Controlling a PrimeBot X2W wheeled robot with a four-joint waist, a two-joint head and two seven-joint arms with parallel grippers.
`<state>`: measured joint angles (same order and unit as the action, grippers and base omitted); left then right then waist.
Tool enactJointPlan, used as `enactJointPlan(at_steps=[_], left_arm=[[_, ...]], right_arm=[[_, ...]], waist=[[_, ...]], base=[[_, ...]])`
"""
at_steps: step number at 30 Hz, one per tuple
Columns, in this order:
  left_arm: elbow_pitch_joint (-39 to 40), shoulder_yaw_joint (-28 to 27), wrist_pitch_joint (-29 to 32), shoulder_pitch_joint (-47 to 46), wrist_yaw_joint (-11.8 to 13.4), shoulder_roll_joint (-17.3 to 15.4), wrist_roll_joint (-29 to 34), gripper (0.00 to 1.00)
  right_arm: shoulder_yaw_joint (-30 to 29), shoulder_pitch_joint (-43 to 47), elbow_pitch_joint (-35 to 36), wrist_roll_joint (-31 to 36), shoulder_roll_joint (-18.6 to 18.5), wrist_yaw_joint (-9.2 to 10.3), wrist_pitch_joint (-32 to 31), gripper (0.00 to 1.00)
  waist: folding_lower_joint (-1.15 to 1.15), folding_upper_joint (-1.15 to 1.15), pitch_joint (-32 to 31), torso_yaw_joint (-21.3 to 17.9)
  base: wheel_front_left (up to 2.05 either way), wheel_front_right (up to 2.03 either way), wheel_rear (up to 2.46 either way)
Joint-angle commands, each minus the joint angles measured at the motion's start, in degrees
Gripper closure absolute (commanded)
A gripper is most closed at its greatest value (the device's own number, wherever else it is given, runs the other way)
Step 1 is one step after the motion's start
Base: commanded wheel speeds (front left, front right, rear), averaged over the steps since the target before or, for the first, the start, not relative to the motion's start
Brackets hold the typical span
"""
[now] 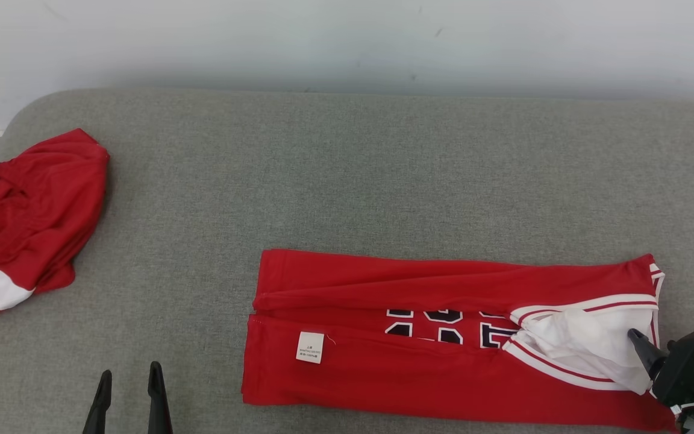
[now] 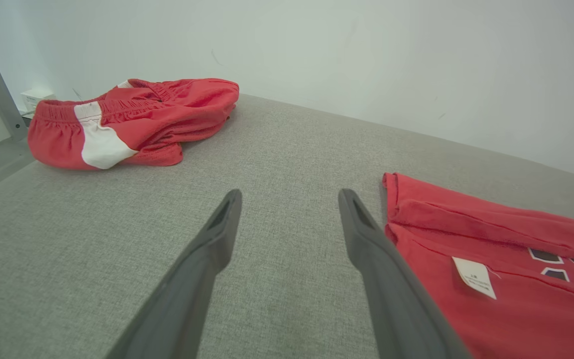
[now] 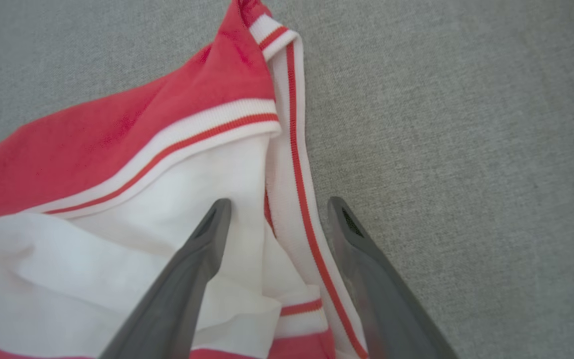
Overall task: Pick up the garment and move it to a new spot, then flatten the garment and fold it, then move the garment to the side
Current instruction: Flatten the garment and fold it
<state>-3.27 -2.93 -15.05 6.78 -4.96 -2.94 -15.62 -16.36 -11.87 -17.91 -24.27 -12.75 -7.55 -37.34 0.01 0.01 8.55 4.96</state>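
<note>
Right tool (image 3: 278, 203) open over garment (image 3: 132, 124) edge

Grey fabric surface (image 1: 347, 181) with a long folded red jersey (image 1: 383, 374) and, well apart, crumpled red shorts (image 1: 21, 217).

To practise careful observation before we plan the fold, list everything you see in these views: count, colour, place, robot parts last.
jersey: one, red with white-and-red trim and dark lettering, long sides folded in, front right of the cushion.
care label: one, white, near the jersey's left end.
crumpled garment: one, red with white panels, at the cushion's left edge.
cushion: one, grey fabric, under both garments.
wall: one, white, behind the cushion.
left gripper: one, dark, open, over bare cushion left of the jersey.
right gripper: one, dark, open, at the jersey's right end, trim between its fingers.
</note>
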Motion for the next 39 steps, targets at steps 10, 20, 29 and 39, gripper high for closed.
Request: enactJointPlan(at_steps=[10, 20, 29, 39], left_arm=[[0.1, 0.5, -0.2, -1.8, 0.2, 0.1, 0.8, 0.00], [0.4, 0.3, -0.2, -1.9, -0.1, 0.1, 0.4, 0.00], [0.7, 0.6, -0.2, -2.3, 0.2, 0.1, 0.8, 0.00], [1.1, 1.1, -0.2, -2.3, 0.7, 0.1, 0.4, 0.00]], right_arm=[[1.7, -2.0, -4.9, 1.9, -0.5, 0.14, -0.2, 0.00], [5.4, -1.7, -7.1, 2.4, -0.6, 0.01, -1.0, 1.00], [-0.6, -4.9, -6.1, 5.6, -3.9, 0.19, 3.6, 1.00], [-10.9, -3.6, -4.2, 12.8, -6.2, 0.16, 2.3, 1.00]], waist=[[-0.01, -0.01, 1.9, 1.1], [-0.01, -0.01, 2.3, 1.3], [-0.01, -0.01, 2.0, -0.3], [-0.01, -0.01, 1.2, -1.2]], base=[[0.00, 0.00, 0.00], [0.00, 0.00, 0.00], [0.00, 0.00, 0.00], [0.00, 0.00, 0.00]])
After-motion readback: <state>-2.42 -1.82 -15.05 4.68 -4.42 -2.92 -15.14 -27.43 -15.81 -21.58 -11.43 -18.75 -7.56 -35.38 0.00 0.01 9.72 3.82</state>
